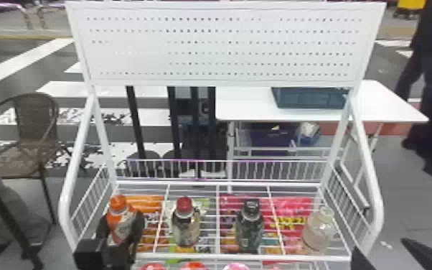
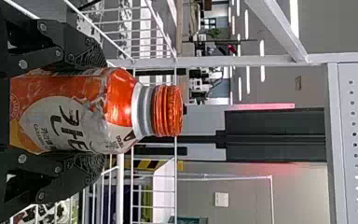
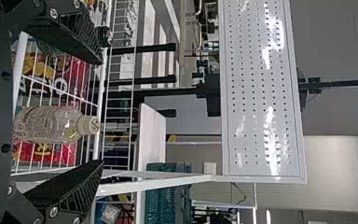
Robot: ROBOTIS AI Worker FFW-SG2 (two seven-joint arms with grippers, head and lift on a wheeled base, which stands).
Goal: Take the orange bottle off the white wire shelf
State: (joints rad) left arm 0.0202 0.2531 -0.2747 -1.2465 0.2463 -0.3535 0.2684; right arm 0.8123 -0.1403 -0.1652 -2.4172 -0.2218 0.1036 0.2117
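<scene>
At the left of the white wire shelf (image 1: 244,257), my left gripper (image 1: 120,228) is shut on the orange bottle (image 1: 118,215), one black finger on each side. The bottle stands upright, its orange cap uppermost; its base is hidden behind the gripper. In the left wrist view my left gripper (image 2: 103,112) presses both sides of the labelled body of the orange bottle (image 2: 60,112). My right gripper (image 1: 380,248) is open near the shelf's front right corner. In the right wrist view, the right gripper (image 3: 102,112) has its fingers wide apart, with a clear bottle beyond them.
Right of the orange bottle stand a red-capped bottle (image 1: 186,222), a black-capped bottle (image 1: 250,226) and the clear bottle (image 1: 318,229). Side rails (image 1: 373,194) flank the shelf, and a perforated white panel (image 1: 136,54) rises at its back. Colourful packets lie beneath the wires.
</scene>
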